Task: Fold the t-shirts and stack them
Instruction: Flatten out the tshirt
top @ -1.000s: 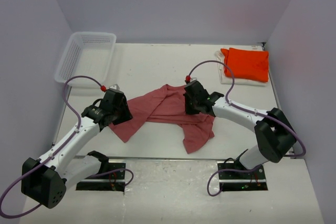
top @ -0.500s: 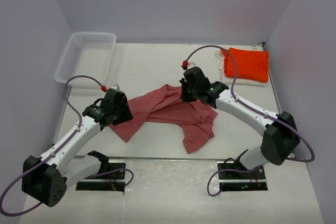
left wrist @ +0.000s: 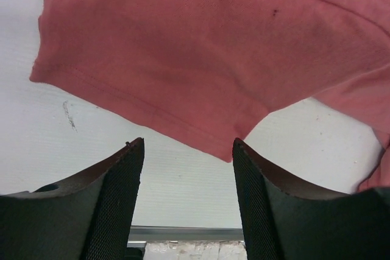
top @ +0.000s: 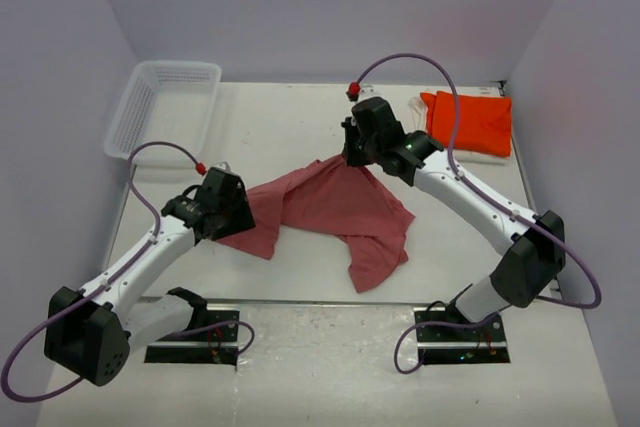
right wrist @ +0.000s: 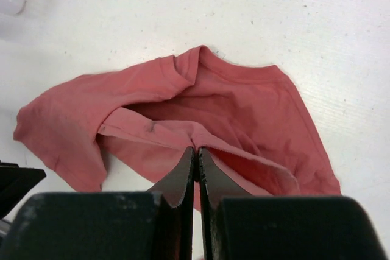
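Nearest the bases, my left gripper (left wrist: 187,149) hangs low over the red shirt (top: 330,202), fingers spread wide with nothing between them. The shirt's hem lies just past the tips, so I judge it is lined up to take that edge. The shirt is rumpled mid-table (top: 280,127), not yet folded. Farther out, my right gripper (right wrist: 196,149) is pinched tight on a fold near the collar and draws the cloth up into a peak, probably to stretch it flat against the left side. At the far right, the orange shirt (top: 470,122) sits folded on the white shirt (top: 478,156), which I take for the stack. The basket (top: 120,122) stands at the far left. I can read no labels or writing anywhere.
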Robot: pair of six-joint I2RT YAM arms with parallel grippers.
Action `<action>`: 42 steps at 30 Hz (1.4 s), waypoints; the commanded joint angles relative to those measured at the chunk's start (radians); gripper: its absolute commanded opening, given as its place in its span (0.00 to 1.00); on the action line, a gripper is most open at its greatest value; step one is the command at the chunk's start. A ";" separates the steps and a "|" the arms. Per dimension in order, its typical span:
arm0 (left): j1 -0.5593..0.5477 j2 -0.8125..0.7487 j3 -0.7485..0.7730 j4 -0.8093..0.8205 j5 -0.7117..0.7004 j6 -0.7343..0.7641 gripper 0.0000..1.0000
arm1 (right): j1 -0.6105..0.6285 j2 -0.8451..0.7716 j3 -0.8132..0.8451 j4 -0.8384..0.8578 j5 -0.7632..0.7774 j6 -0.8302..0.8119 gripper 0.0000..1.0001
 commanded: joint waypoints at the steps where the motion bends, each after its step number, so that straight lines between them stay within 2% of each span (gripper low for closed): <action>1: -0.016 0.047 0.041 0.001 0.025 0.051 0.61 | -0.031 0.022 0.060 -0.019 0.023 -0.011 0.00; 2: -0.024 0.076 0.041 0.010 0.034 0.057 0.59 | -0.034 0.028 0.065 -0.022 0.017 -0.011 0.00; 3: -0.033 0.093 0.040 0.015 0.039 0.061 0.52 | -0.038 0.034 0.072 -0.024 0.013 -0.010 0.00; 5: -0.081 0.139 0.041 0.029 0.043 0.066 0.46 | -0.051 0.051 0.077 -0.024 -0.003 -0.006 0.00; 8: -0.173 0.200 0.047 0.052 0.008 0.042 0.46 | -0.058 0.063 0.079 -0.022 -0.026 -0.003 0.00; 13: -0.311 0.263 0.063 0.087 -0.038 -0.007 0.52 | -0.058 0.072 0.069 -0.021 -0.047 -0.003 0.00; 28: -0.323 0.395 0.081 0.119 -0.073 -0.020 0.52 | -0.060 0.019 0.002 0.008 -0.075 -0.006 0.00; 30: -0.322 0.381 0.080 0.106 -0.110 -0.047 0.51 | -0.060 0.023 0.000 0.008 -0.078 -0.006 0.00; 33: -0.320 0.256 0.072 0.075 -0.209 -0.107 0.51 | -0.060 0.028 -0.007 0.010 -0.076 -0.006 0.00; 34: -0.316 0.169 0.070 0.066 -0.227 -0.116 0.51 | -0.060 0.028 -0.009 0.011 -0.075 -0.006 0.00; 37: -0.195 0.073 0.084 0.041 -0.187 -0.078 0.50 | -0.061 0.019 -0.016 0.015 -0.075 -0.006 0.00; 38: -0.097 0.067 0.090 0.034 -0.157 -0.028 0.50 | -0.060 0.017 -0.018 0.015 -0.078 -0.006 0.00; 40: -0.009 0.058 0.086 0.026 -0.098 0.012 0.50 | -0.060 0.014 -0.018 0.016 -0.083 -0.008 0.00; 41: 0.073 0.058 0.068 0.033 -0.071 0.052 0.50 | -0.060 0.013 -0.016 0.016 -0.092 -0.008 0.00; 42: 0.118 0.067 0.057 0.044 0.016 0.069 0.50 | -0.061 0.011 -0.018 0.016 -0.098 -0.008 0.00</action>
